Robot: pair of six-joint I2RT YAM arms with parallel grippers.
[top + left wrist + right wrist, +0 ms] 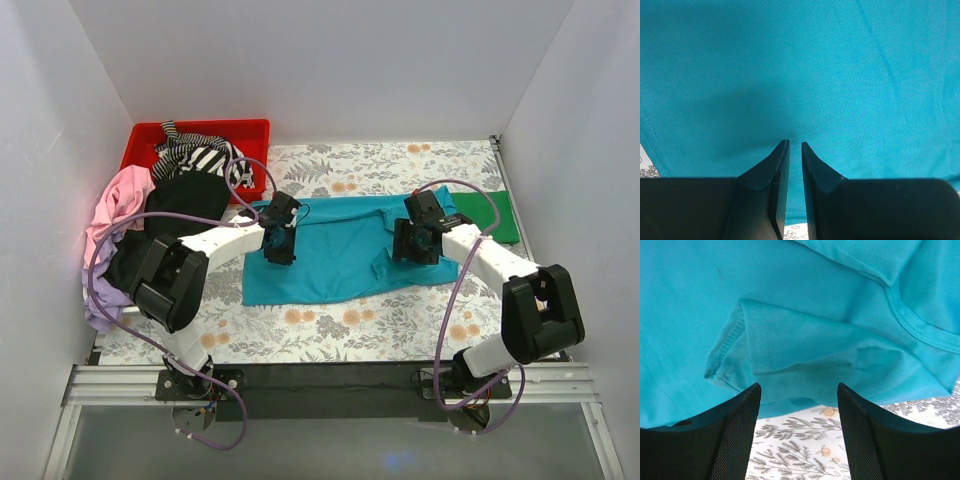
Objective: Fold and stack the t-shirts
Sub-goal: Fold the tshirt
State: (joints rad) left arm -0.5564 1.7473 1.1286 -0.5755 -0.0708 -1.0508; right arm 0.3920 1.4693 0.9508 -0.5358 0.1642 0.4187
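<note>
The teal t-shirt [335,255] lies spread across the middle of the table. My left gripper [278,247] points down onto its left part. In the left wrist view the gripper [795,145] has its jaws closed to a thin slit, with the tips just above the teal cloth [840,75], which lies smooth beneath them. My right gripper [413,245] hangs over the shirt's right end. In the right wrist view it [799,390] is open and empty above a folded sleeve [790,347] at the cloth's near edge. A bright green t-shirt [492,215] lies folded at the far right.
A red bin [200,135] at the back left holds a black-and-white striped shirt [195,158]. Pink [118,200], black [175,205] and lilac [100,300] shirts are heaped at the left edge. White walls enclose the floral tablecloth [350,320].
</note>
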